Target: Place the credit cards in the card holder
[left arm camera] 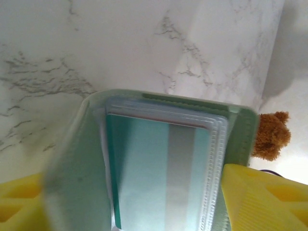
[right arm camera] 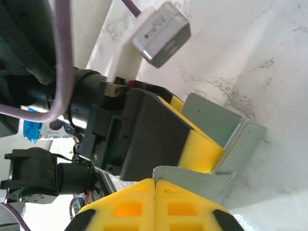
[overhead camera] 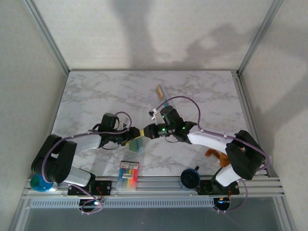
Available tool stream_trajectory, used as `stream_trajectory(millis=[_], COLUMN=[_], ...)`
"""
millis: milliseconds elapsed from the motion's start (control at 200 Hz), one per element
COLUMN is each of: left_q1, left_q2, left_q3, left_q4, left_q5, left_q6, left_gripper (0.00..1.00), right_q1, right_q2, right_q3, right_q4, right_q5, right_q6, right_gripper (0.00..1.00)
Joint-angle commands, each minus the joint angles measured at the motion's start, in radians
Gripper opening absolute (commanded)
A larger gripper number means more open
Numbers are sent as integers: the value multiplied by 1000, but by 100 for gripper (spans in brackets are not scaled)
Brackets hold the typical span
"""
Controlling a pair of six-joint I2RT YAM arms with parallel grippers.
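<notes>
Near table centre: card holder [overhead camera: 138, 145] grasped by left gripper [overhead camera: 131, 136]
Teal card [left arm camera: 149, 178]: sleeved
Tan card [overhead camera: 161, 90]: far, loose
Right gripper [right arm camera: 155, 185]: clenched at flap
Risk: flap tug twists holder, card slips out

I read the card holder [left arm camera: 72, 163] cover as matt, smooth, grey-green and leather-like. Inside the card holder are clear glossy plastic sleeves [left arm camera: 219, 144] with ribbed edges and a glossy teal card [left arm camera: 139, 173]. Beneath it, the table [left arm camera: 144, 43] is smooth and marble-patterned. Beside it, the left gripper [left arm camera: 139, 204] pads [left arm camera: 262, 199] are matt yellow ribbed plastic, and the toy [left arm camera: 272, 137] is fuzzy brown plush.
</notes>
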Motion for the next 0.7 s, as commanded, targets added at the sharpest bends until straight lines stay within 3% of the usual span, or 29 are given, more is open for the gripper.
stream_trajectory(millis=[0, 290, 536, 696], left_q1=[7, 7, 10, 13], left_q2=[13, -3, -23, -46], left_q3=[2, 1, 2, 5], left_q4=[-6, -30, -41, -53], left_q5=[17, -13, -22, -36], left_q6=[12, 26, 23, 14], left_gripper=[73, 59, 61, 69], right_q1=[-5, -10, -24, -44], right_q2=[-32, -17, -50, -54], right_q3=[-21, -3, -32, -66], right_q4=[58, -7, -160, -251], right_q5=[-15, 5, 169, 261], right_q6=[12, -21, -65, -81], right_gripper=[0, 0, 0, 0])
